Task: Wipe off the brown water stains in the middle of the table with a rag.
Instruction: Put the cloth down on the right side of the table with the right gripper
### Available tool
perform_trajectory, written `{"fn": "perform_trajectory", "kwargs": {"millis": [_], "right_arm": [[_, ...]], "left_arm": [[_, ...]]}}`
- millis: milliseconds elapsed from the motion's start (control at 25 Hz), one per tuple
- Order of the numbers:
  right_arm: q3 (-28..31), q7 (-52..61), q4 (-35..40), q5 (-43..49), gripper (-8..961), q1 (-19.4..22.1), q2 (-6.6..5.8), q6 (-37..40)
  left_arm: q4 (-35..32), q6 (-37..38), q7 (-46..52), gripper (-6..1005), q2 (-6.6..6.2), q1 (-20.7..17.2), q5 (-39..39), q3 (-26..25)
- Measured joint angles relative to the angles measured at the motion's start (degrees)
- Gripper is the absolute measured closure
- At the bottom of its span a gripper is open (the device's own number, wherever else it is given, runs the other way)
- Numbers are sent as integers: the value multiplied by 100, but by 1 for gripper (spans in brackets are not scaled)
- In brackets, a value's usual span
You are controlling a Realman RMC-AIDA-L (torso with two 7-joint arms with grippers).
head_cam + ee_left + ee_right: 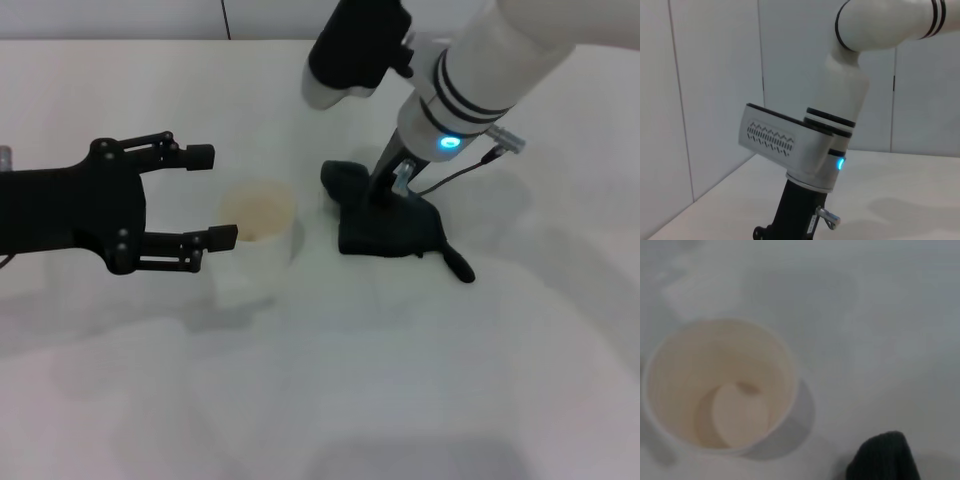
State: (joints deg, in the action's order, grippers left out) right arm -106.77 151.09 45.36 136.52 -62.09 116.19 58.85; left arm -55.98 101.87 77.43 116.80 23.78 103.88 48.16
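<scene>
The rag (388, 222) lies dark and crumpled on the white table (400, 380), right of centre, with a thin tail pointing to the front right. My right gripper (387, 190) comes down from above, shut on the rag and pressing it to the table. A corner of the rag shows in the right wrist view (885, 457). No brown water stain shows on the table; it is hidden or out of view. My left gripper (212, 196) is open and empty at the left, its fingertips well above the cup's height.
A white paper cup (258, 225) with a beige inside stands left of the rag; the right wrist view looks down into it (720, 385). The left wrist view shows the right arm's wrist (805, 150) and wall panels.
</scene>
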Motion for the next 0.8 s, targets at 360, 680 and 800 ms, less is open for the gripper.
{"fn": "perform_trajectory", "kwargs": {"millis": [360, 680, 800], "right_arm": [[589, 42, 75, 308, 750, 320, -26, 81], [772, 128, 699, 381, 746, 879, -50, 299], [940, 136, 1201, 555, 744, 1221, -36, 477]], "left_arm": [[0, 6, 0, 124, 1, -8, 0, 22], [0, 14, 0, 125, 1, -14, 0, 9], [0, 17, 0, 125, 1, -12, 7, 9]]}}
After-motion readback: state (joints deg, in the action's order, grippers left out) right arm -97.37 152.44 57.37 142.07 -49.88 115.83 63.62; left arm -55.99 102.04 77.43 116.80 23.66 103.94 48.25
